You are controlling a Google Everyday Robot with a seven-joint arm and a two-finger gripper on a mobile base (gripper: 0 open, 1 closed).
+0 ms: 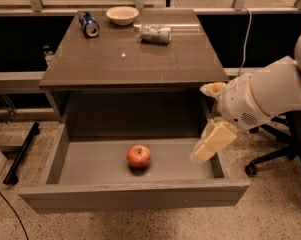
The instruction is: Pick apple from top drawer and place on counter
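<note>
Reach underway, I'd say: gripper (213, 143) hangs at drawer (135, 196) right wall, holding nothing; it's fully open. Next: left and down onto apple (138, 156).

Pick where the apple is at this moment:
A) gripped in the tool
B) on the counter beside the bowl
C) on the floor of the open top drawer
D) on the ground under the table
C: the apple rests on the floor of the open top drawer, about mid-width, while the tool hangs over the drawer's right wall, apart from the apple.
</note>
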